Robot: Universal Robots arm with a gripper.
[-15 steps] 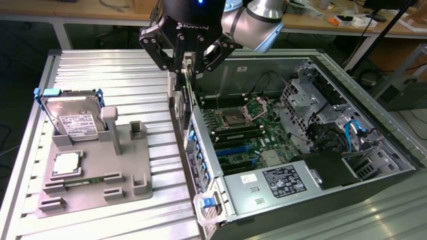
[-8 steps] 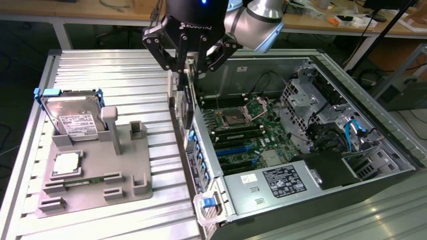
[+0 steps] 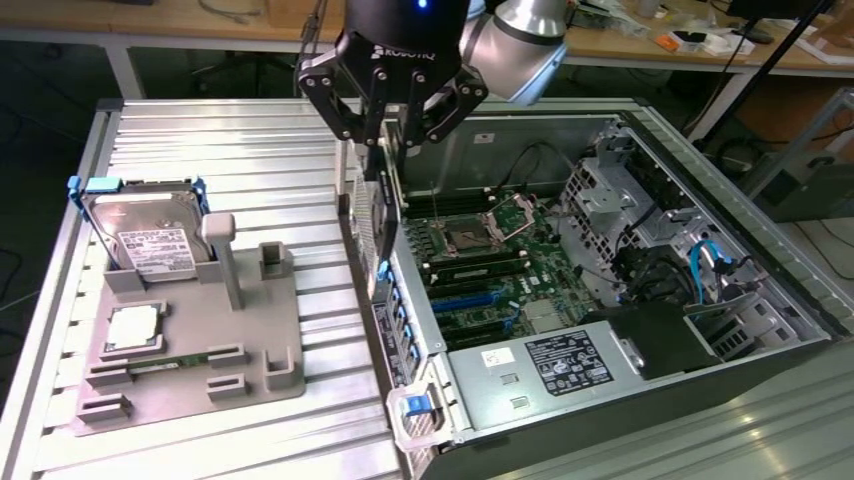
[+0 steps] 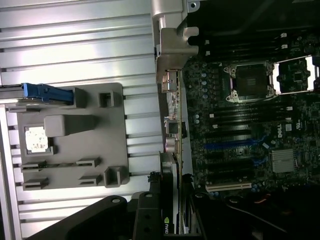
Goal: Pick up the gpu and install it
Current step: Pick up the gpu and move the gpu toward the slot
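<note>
Gripper (image 3: pixel 391 142) clamped on the gpu (image 3: pixel 388 200), pinching its top edge, with the card hanging upright and edge-on straight below. Gpu is at the exterior view's left side of the open computer case (image 3: pixel 747 200), just beside the case's rear wall (image 3: pixel 387 310) and not yet over the motherboard (image 3: pixel 501 275); cannot tell if its lower edge touches anything. Exterior view gives the full hang of the card and the arm above it. Wrist view looks along the card, showing a green logo on its dark body near the jaws, the blue slot (image 4: pixel 225 146) and white slot (image 4: pixel 227 186) close beside it, and the CPU socket (image 4: pixel 247 80) farther off. Gray fixture (image 3: pixel 254 340) stands well apart on the slatted table (image 3: pixel 227 150), holding a hard drive (image 3: pixel 147 235) with blue frame, a square chip (image 3: pixel 134 328) and a memory stick (image 3: pixel 180 361). Power supply (image 3: pixel 567 360) and blue cables (image 3: pixel 707 262) lie inside the case, away from the card.
</note>
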